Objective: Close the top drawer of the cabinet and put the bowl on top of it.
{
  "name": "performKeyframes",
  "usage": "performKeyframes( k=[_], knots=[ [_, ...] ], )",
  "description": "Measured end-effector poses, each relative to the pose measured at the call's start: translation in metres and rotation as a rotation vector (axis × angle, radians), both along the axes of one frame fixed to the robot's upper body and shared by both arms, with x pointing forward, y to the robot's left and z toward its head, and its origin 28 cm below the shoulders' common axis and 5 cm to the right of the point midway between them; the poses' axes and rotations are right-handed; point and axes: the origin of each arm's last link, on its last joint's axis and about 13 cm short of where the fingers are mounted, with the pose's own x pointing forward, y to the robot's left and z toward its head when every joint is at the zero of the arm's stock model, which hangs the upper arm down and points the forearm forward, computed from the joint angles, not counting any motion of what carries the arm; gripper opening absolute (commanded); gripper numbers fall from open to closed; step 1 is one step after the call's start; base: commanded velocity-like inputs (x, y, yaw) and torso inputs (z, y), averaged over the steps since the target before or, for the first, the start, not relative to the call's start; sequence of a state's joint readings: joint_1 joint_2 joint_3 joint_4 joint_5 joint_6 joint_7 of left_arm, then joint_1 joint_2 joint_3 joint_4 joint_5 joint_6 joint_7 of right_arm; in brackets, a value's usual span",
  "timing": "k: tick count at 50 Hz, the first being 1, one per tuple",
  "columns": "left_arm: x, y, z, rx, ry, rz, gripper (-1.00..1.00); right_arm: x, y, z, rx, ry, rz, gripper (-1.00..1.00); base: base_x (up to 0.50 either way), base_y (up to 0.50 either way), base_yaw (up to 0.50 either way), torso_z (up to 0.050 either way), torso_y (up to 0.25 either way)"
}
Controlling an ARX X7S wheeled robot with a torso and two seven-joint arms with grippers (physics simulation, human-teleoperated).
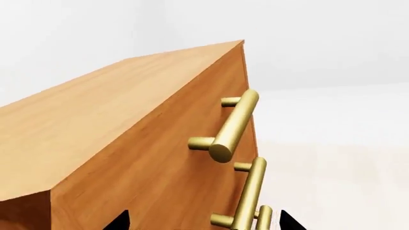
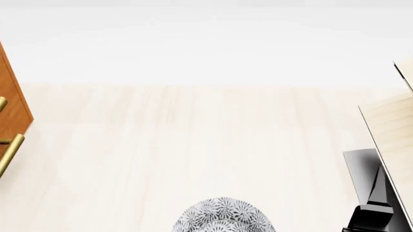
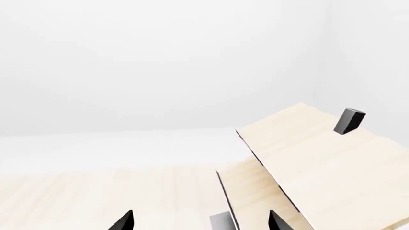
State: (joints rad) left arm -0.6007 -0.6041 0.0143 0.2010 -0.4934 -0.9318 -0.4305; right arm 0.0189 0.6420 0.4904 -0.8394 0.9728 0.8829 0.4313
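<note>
Both empty hands (image 1: 203,221) (image 3: 201,221) gape; only the head view shows the bowl (image 2: 223,216), only the left wrist the top drawer (image 1: 172,158).

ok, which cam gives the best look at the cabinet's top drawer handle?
Left wrist view. The top drawer handle shows in full there, a brass bar on two posts, with the cabinet top above it. Head view catches only the cabinet's edge and bits of brass handles at the far left; which drawer's is unclear. Right wrist view shows none of it.
</note>
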Motion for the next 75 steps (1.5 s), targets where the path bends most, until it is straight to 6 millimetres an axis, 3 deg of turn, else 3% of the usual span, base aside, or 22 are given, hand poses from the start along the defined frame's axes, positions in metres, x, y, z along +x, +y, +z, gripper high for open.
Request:
performKeyframes(
  k=[21, 43, 62, 75],
  knots=[
    [-0.044, -0.037, 0.010, 0.005, -0.054, -0.190, 1.00, 0.002, 0.001, -0.007, 0.012, 0.012, 0.009, 1.00, 0.00, 0.00, 0.00, 0.000, 0.000],
    [-0.095, -0.059, -0.002, 0.032, -0.095, -0.353, 1.00, -0.005, 0.012, -0.010, 0.039, 0.017, 0.027, 1.00, 0.00, 0.00, 0.00, 0.000, 0.000],
    [-0.107, -0.064, -0.005, 0.046, -0.094, -0.402, 1.00, -0.010, 0.015, -0.012, 0.042, 0.012, 0.045, 1.00, 0.00, 0.00, 0.00, 0.000, 0.000],
    [-0.100, -0.067, 0.007, -0.018, -0.069, -0.469, 1.00, -0.011, 0.015, -0.008, 0.047, 0.014, 0.051, 1.00, 0.00, 0.00, 0.00, 0.000, 0.000]
  ],
)
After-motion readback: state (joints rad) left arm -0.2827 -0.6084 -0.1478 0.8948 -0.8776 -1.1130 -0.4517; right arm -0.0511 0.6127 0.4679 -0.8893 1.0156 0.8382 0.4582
